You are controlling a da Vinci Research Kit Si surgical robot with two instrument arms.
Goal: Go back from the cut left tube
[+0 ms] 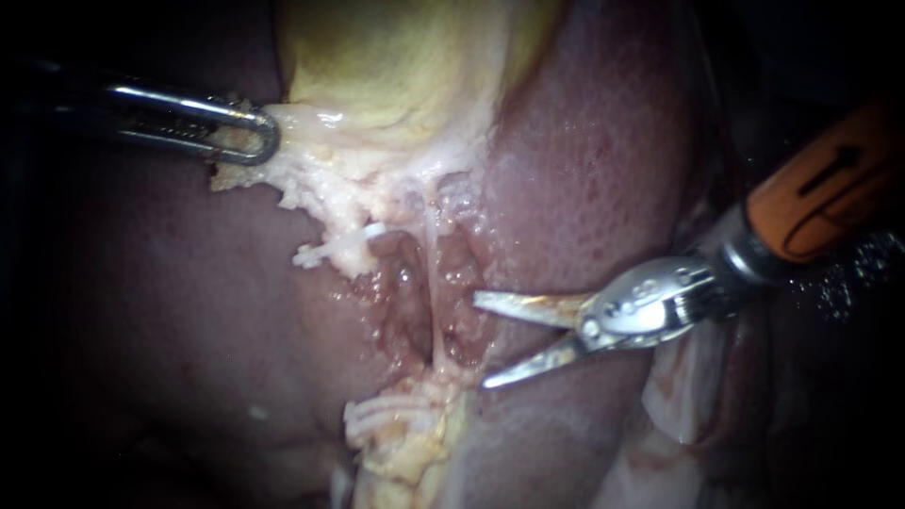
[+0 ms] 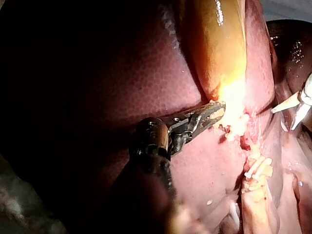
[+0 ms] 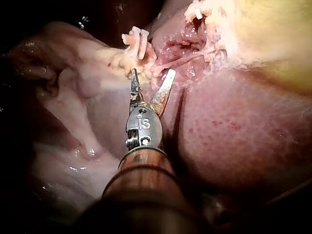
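Right instrument [image 1: 481,342], blades parted at centre right, may nick the adjacent thin tube [image 1: 431,292] on withdrawal; left instrument [image 1: 259,137] clamps the gallbladder [image 1: 396,66] edge.

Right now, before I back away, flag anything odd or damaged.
Nothing spilled or askew. Only the cut shows: upper clipped stump near the gallbladder, lower clipped stump well apart. A thin strand spans the gap beside the open blades of the right instrument.

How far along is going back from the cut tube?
Done: the cut tube's clipped upper end and lower end lie apart. In hand: the right instrument, blades open and empty, sits nearby. Left: draw it clear. The left instrument grips pale tissue.
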